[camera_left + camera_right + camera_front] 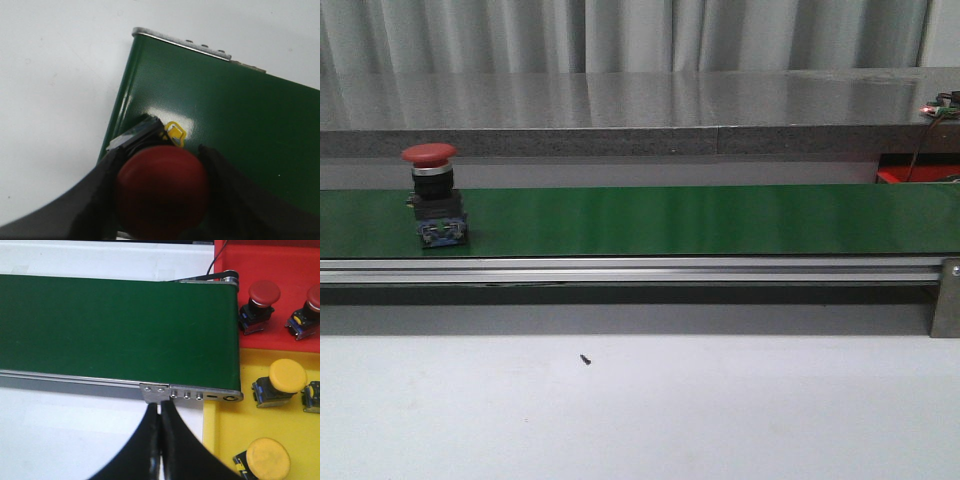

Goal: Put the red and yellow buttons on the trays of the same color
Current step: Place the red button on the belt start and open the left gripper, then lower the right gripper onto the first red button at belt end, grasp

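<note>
A red button [162, 190] fills the space between the two dark fingers of my left gripper [162, 152], which is shut on its cap above the end of the green belt [235, 115]. Another red button [432, 195] stands upright on the belt [700, 220] at the left of the front view, where neither gripper shows. My right gripper [161, 407] is shut on nothing, over the white table beside the belt's end bracket. The red tray [285, 260] holds two red buttons [261, 297]. Next to it, the yellow tray [225, 435] holds yellow buttons [284, 379].
The belt's aluminium rail [620, 270] runs along its near side, with a metal bracket [947, 297] at the right. A small dark screw [585, 359] lies on the white table [640, 410]. A grey counter [640, 105] runs behind the belt.
</note>
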`<state>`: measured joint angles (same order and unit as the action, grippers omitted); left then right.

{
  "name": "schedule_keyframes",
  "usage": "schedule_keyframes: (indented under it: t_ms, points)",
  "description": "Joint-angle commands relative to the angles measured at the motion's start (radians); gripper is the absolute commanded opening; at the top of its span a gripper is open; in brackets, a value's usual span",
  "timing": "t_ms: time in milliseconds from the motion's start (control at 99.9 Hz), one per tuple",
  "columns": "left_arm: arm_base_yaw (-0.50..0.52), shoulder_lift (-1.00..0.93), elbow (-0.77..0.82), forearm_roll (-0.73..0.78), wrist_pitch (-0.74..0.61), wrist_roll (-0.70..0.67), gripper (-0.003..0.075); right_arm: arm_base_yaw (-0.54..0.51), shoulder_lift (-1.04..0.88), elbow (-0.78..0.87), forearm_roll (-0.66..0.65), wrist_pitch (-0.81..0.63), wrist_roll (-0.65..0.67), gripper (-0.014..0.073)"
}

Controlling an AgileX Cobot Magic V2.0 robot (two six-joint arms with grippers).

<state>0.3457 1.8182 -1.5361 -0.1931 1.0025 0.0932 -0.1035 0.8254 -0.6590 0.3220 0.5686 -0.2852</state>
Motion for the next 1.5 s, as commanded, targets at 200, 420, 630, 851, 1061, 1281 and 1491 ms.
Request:
schedule_keyframes:
  t_ms: [200, 420, 630, 851, 1061, 1281, 1491]
  points:
    - [-0.01, -0.035, -0.011, -0.088, -0.049, 0.03, 0.0216, 0.001, -0.011, -0.026, 0.018, -0.06, -0.002, -0.0071]
    - [-0.01, -0.035, -0.011, -0.091, -0.049, 0.034, 0.058, 0.001, -0.011, -0.026, 0.019, -0.057, -0.002, -0.0071]
    - [-0.012, -0.062, -0.011, -0.095, -0.055, 0.055, 0.06, 0.001, -0.011, -0.026, 0.019, -0.057, -0.002, -0.0071]
    - [-0.012, -0.177, -0.011, -0.211, -0.052, 0.155, 0.0599, 0.001, -0.011, -0.026, 0.019, -0.058, -0.002, -0.0071]
    - [-0.043, -0.282, -0.011, -0.222, 0.003, 0.187, 0.0389, 0.001, -0.011, -0.026, 0.019, -0.058, -0.002, -0.0071]
    - [-0.116, -0.4, 0.043, -0.221, -0.007, 0.196, -0.0018, 0.001, -0.011, -0.026, 0.019, -0.058, -0.002, -0.0071]
    - [-0.194, -0.53, 0.187, -0.221, -0.057, 0.21, -0.002, 0.001, -0.011, -0.026, 0.019, -0.061, -0.003, -0.0071]
